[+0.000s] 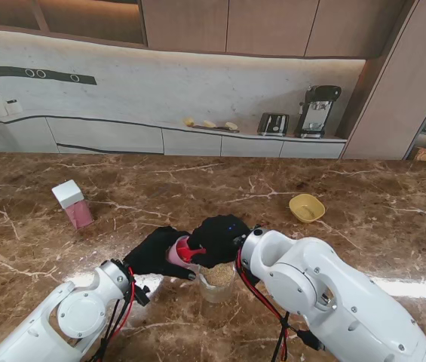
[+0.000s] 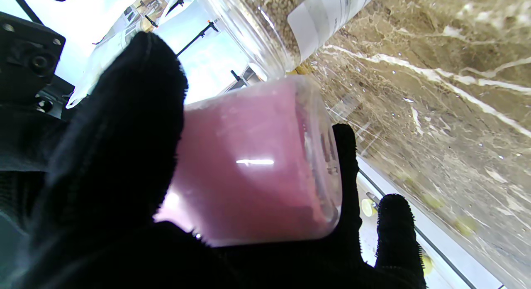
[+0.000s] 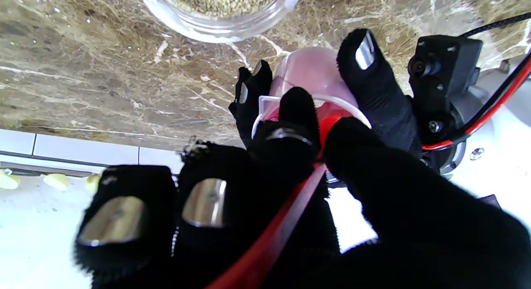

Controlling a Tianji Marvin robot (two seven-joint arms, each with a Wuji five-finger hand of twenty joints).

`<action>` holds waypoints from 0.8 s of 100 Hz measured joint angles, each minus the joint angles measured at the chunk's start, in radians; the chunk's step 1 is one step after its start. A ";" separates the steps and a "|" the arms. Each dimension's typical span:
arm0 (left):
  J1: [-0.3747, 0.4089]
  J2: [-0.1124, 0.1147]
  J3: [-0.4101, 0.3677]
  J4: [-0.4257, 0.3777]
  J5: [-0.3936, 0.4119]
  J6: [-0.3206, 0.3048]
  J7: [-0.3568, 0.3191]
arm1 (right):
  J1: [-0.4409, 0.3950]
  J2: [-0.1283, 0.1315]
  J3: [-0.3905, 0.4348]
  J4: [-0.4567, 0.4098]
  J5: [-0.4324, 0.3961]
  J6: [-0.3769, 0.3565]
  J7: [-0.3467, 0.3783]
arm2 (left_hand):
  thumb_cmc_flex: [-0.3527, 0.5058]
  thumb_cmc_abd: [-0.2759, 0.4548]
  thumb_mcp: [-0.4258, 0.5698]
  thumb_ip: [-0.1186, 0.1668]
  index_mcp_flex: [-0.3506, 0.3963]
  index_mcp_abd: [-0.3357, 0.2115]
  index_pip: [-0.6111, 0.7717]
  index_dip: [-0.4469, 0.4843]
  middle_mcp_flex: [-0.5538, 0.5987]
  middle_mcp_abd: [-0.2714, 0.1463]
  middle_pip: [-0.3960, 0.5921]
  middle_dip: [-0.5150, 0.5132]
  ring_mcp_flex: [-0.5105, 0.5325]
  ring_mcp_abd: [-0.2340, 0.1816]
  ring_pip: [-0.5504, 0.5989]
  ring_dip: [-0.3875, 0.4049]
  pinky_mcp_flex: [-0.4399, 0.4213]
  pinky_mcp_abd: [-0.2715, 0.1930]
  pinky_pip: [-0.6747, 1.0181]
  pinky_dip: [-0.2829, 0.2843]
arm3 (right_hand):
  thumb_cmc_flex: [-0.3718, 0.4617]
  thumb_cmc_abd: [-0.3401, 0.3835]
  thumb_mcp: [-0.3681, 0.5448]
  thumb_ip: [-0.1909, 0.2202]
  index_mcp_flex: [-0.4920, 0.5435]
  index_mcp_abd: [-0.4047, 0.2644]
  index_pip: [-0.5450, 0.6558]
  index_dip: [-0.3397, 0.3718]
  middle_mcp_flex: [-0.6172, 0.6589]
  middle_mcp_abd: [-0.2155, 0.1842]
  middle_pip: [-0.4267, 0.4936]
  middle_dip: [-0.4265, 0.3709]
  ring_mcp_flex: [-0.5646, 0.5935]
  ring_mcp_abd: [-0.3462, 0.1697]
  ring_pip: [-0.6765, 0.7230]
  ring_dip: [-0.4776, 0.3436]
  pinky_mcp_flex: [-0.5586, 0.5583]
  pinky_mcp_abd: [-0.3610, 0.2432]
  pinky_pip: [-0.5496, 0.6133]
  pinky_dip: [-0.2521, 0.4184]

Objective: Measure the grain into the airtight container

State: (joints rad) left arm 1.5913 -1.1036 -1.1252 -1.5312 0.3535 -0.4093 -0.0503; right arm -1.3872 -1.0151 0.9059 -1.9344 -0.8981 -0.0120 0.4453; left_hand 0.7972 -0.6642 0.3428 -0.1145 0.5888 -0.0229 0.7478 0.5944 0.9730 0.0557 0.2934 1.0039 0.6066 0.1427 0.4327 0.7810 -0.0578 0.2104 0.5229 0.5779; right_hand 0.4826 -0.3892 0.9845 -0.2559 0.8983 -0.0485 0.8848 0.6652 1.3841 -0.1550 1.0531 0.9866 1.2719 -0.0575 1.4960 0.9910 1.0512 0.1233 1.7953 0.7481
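Left robot hand (image 1: pixel 156 253) gripped pink cup (image 1: pixel 177 253), tilted, just beside grain jar (image 1: pixel 217 280) on worktop (image 1: pixel 363 219). Right robot hand (image 1: pixel 219 240) pinched red scoop (image 3: pixel 290 206) at cup mouth.

Both hands' fingers (image 3: pixel 290 114) curled, gripping.

I note glossy white rounded arm shells, red and black cables running along each forearm. Both the left hand (image 1: pixel 154 253) and right hand (image 1: pixel 216 239) wear black fuzzy gloves; silver metal plates cap the fingertips (image 3: pixel 205 202).
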 measured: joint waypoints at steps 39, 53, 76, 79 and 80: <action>0.000 0.000 0.001 0.001 0.000 0.000 0.000 | -0.019 -0.009 0.024 0.021 -0.001 0.038 -0.047 | 0.000 0.000 0.000 0.000 0.000 0.000 0.000 0.000 0.000 0.000 0.000 0.001 0.000 0.000 0.000 0.000 0.000 0.000 0.000 0.000 | 0.000 0.004 0.000 0.000 0.011 -0.011 0.004 0.079 0.001 0.000 -0.001 0.000 0.000 0.012 0.000 0.000 0.000 0.012 0.000 0.012; 0.000 0.000 0.001 0.001 0.002 0.000 0.000 | -0.039 -0.011 0.051 0.013 -0.006 0.046 -0.052 | 0.000 0.000 0.000 0.000 0.000 0.000 0.000 0.000 0.000 0.000 0.000 0.001 0.000 0.000 0.000 0.000 0.000 0.000 0.000 0.000 | -0.001 0.004 0.001 0.000 0.022 -0.011 0.004 0.089 0.001 0.000 0.005 0.000 0.000 0.012 0.000 0.000 0.001 0.012 0.000 0.012; -0.001 0.000 0.002 0.001 0.005 -0.001 0.003 | -0.094 -0.017 0.128 -0.018 -0.030 0.044 -0.064 | 0.000 0.000 0.000 0.000 0.000 0.000 0.000 0.000 0.000 0.000 0.000 0.001 0.000 0.000 0.000 0.000 0.000 0.000 0.000 0.000 | -0.005 0.002 0.001 -0.002 0.029 -0.012 0.004 0.091 0.001 0.000 0.006 0.000 0.000 0.012 0.000 0.000 0.010 0.012 0.000 0.012; -0.001 0.000 0.002 0.001 0.006 -0.001 0.003 | -0.105 -0.018 0.141 -0.023 -0.036 0.044 -0.070 | 0.000 0.000 0.000 0.000 0.000 0.000 0.000 0.000 0.000 0.000 0.000 0.001 0.000 0.000 0.000 0.000 0.000 0.000 0.000 0.000 | -0.005 0.002 0.001 -0.003 0.029 -0.012 0.004 0.091 0.001 0.000 0.006 0.000 0.000 0.012 0.000 0.000 0.010 0.012 0.000 0.012; -0.001 0.000 0.001 0.001 0.006 -0.001 0.003 | -0.108 -0.018 0.145 -0.025 -0.038 0.044 -0.071 | 0.000 0.000 0.000 0.000 0.000 0.000 0.000 0.000 0.000 0.000 0.000 0.001 0.000 0.000 0.000 0.000 0.000 0.000 0.000 0.000 | -0.005 0.002 0.001 -0.003 0.029 -0.012 0.004 0.091 0.001 0.000 0.006 0.000 0.000 0.012 0.000 0.000 0.010 0.012 0.000 0.012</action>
State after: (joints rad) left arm 1.5900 -1.1036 -1.1238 -1.5303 0.3595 -0.4102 -0.0471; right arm -1.4950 -1.0331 1.0504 -1.9593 -0.9363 0.0321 0.3739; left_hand 0.7972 -0.6643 0.3428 -0.1145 0.5890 -0.0229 0.7479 0.5948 0.9730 0.0556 0.2934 1.0049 0.6066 0.1427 0.4327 0.7809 -0.0579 0.2105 0.5227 0.5779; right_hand 0.4774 -0.3869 0.9855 -0.2585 0.9270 -0.0602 0.8888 0.7559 1.3852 -0.1549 1.0590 0.9868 1.2719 -0.0457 1.4965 0.9909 1.0613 0.1352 1.7953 0.7599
